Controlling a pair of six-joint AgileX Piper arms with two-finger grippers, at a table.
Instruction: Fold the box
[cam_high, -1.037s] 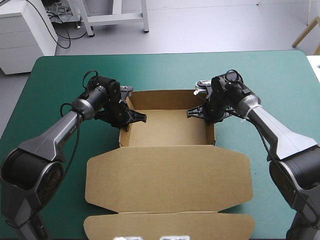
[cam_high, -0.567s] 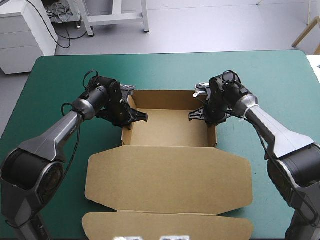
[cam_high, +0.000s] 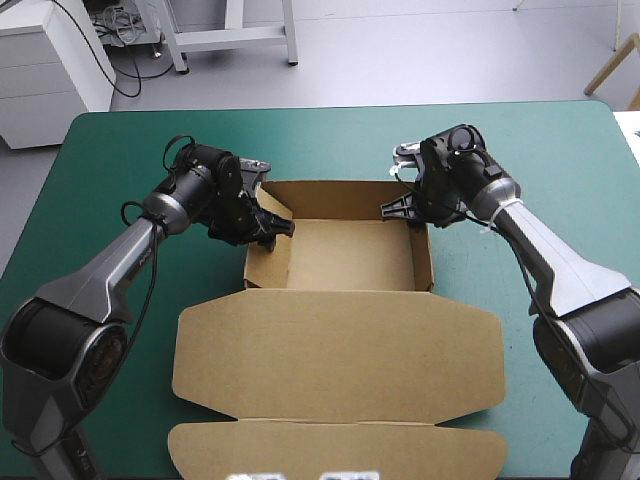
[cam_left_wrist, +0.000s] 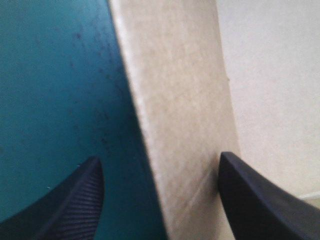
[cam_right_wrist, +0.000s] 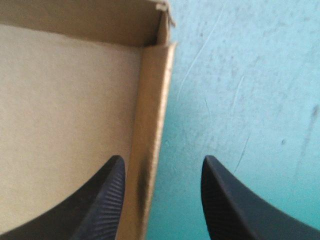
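Straddling side walls of the brown cardboard box (cam_high: 340, 255), the black-fingered left gripper (cam_left_wrist: 160, 157) and right gripper (cam_right_wrist: 163, 157) gape unclenched; having let go of the walls, they lift away.

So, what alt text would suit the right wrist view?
The open right gripper straddles the side wall of the brown box, one black finger inside the box, the other over the teal-green cover.
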